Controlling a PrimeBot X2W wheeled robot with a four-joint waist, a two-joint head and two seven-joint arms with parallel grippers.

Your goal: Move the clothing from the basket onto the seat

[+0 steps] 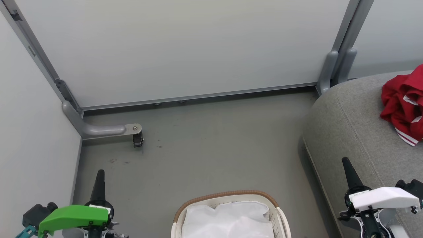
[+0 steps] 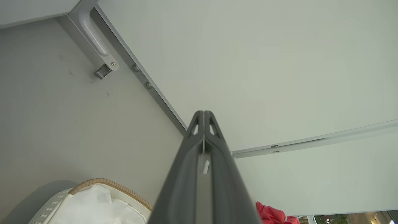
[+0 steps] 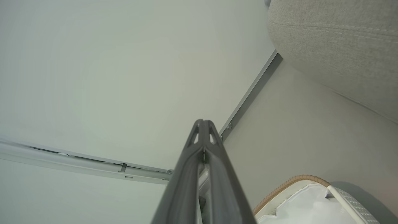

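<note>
Red clothing [image 1: 403, 102] lies on seat [image 1: 350, 125], far right; basket [image 1: 228, 194] near centre, white lining [image 1: 228, 219] visible. Fingers of left gripper [image 1: 100, 177] and right gripper [image 1: 347, 165] pressed together, empty. Transfer looks done; next: check basket.

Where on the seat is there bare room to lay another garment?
The seat is bare from its rounded edge to the clothing heaped at the head view's right. The floor between the basket and the wall panel is bare.
</note>
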